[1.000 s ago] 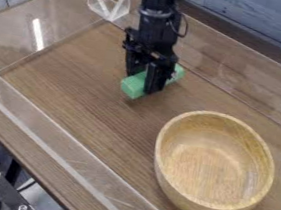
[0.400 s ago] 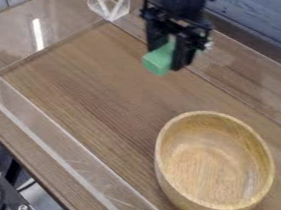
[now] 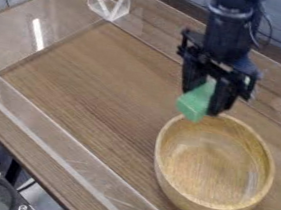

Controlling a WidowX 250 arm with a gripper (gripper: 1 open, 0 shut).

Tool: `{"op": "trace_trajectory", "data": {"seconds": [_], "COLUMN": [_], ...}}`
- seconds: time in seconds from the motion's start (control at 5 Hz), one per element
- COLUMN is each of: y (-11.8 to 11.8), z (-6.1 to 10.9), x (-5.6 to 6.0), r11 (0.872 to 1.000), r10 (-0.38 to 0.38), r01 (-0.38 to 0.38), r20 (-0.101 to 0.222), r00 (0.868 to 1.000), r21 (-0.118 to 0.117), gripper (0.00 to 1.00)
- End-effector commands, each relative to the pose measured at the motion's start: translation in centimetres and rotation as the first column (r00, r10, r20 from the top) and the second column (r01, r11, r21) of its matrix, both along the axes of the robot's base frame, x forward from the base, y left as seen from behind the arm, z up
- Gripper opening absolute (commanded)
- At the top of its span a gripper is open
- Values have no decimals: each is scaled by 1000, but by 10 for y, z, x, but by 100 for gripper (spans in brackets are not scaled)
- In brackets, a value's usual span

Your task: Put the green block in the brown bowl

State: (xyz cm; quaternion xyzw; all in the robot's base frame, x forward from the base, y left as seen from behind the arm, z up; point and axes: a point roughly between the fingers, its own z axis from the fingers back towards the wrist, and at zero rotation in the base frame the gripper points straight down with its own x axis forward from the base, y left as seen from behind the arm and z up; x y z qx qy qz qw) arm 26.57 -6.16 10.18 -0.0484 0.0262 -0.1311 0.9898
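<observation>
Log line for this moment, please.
pincer: shut on green block | block: lifted, at brown bowl far rim | release: not yet

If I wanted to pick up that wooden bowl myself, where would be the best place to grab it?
By its thick rim, coming straight down from above. The brown bowl sits upright and open, too wide to span, so pinching one stretch of rim, inside and outside, seems the surest hold. The near-left rim looks freest.

Black robot arm [image 3: 231, 21], boxy black wrist, slim dark jaws, matte finish throughout

Single high oblique view over table [image 3: 90, 99]
</observation>
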Motion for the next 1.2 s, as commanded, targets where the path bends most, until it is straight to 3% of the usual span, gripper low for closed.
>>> {"op": "trace_trajectory", "data": {"seconds": [0.0, 0.4, 1.0], "y": [-18, -39, -43], "z": [9, -11, -33], "x": [-7, -26, -35], "r11": [1000, 998, 997], "r10": [-13, -51, -72], "r01": [14, 52, 72], "r20": [51, 18, -12], "r00": [999, 999, 997], "r21": [-17, -21, -23], "gripper": [0, 0, 0]}}
